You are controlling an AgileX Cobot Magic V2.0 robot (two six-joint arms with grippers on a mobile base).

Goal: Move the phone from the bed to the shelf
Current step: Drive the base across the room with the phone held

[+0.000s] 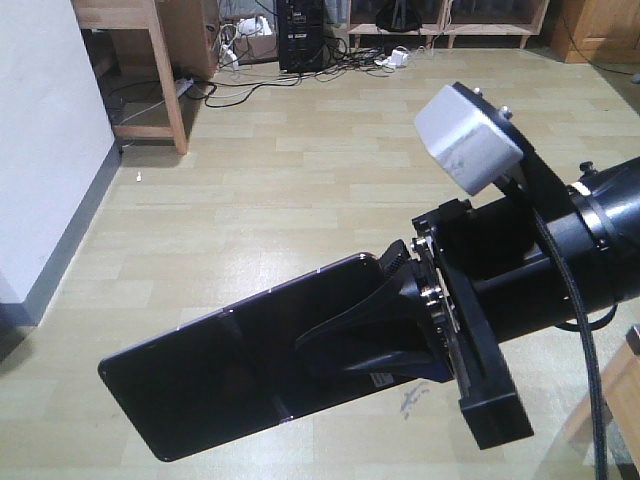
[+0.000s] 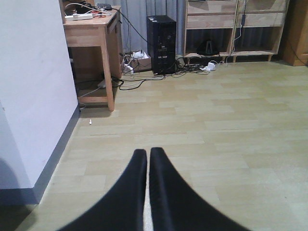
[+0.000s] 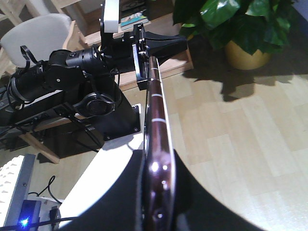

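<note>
The phone [image 1: 220,380] is a slim black glossy slab held on edge above the floor. My right gripper [image 1: 320,345] is shut on its right end. In the right wrist view the phone [image 3: 156,120] shows edge-on, pinkish, between the right gripper's [image 3: 159,161] jaws. My left gripper [image 2: 147,153] is shut with nothing in it and points at bare floor. It also shows in the right wrist view, where the left gripper [image 3: 175,44] sits beyond the phone's far end. A light wooden shelving unit [image 2: 233,29] stands at the far wall; I cannot tell if it is the shelf. The bed is out of view.
A wooden desk [image 2: 94,33] stands by the white wall [image 2: 33,96]. A black computer tower [image 2: 161,43] and loose cables [image 2: 144,79] sit behind it. A potted plant [image 3: 240,29] and a grey chair [image 3: 38,38] flank the robot's dark base [image 3: 115,120].
</note>
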